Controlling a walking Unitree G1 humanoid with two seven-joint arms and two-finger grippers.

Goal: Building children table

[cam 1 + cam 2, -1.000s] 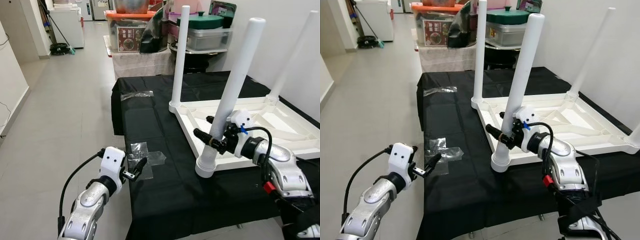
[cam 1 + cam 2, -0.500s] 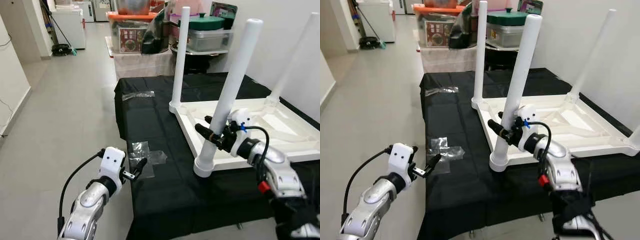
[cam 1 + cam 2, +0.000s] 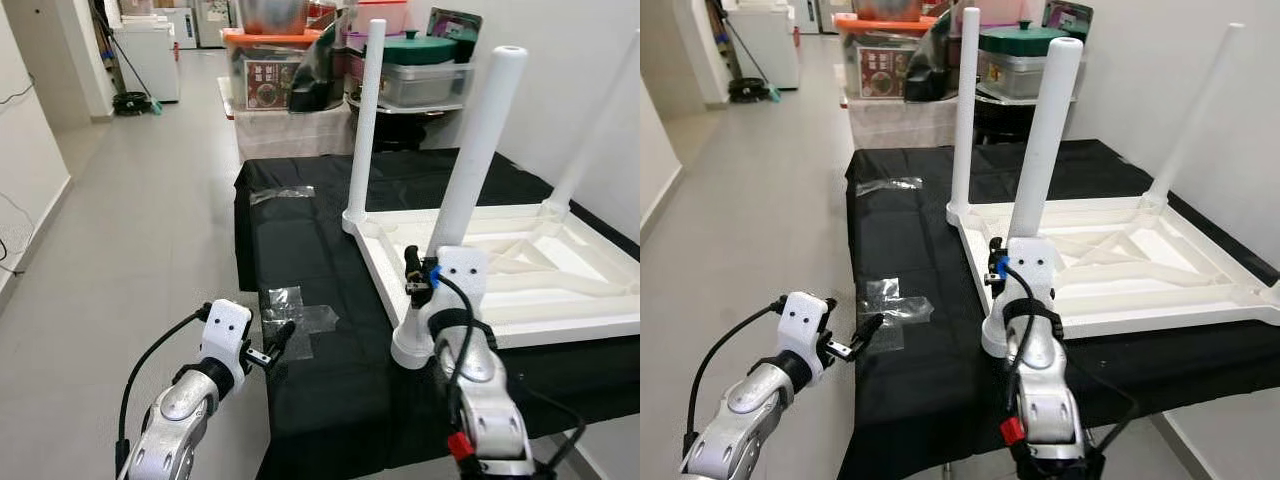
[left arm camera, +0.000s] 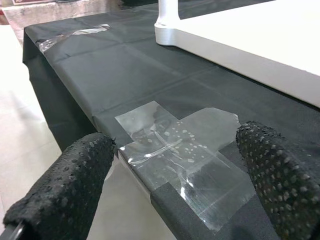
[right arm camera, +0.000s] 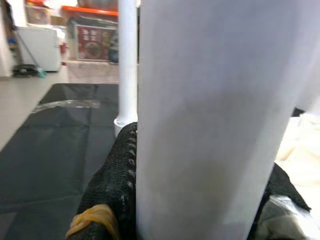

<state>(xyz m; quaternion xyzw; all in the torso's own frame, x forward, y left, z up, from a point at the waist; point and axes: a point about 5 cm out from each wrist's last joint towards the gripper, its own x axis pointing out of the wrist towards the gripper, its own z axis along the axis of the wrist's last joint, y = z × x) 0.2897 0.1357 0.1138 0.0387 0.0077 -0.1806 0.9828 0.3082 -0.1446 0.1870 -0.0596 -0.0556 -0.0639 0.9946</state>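
Right gripper (image 3: 428,282) clenching near leg (image 3: 466,180) low, now swung squarely in front of it from the side, probably twisting it tight into tabletop (image 3: 560,310); left gripper (image 3: 283,335) idling open.

**Room and background**

Grey tiled floor (image 3: 140,200), glossy, runs back as a corridor toward 11 o'clock. White wall (image 3: 25,150) at 9 o'clock with a cable hanging down it; plain white wall (image 3: 1140,90) at 2 o'clock. Work surface under a black cloth (image 3: 300,230), creased in squares, clear tape patches (image 4: 175,145) at its left edge. At 12 o'clock a low cloth-draped table (image 3: 290,125) stacked with storage bins (image 3: 265,65) and a green-lidded pot (image 3: 420,45). White appliance (image 3: 145,55) far back at 11 o'clock. Even indoor light.
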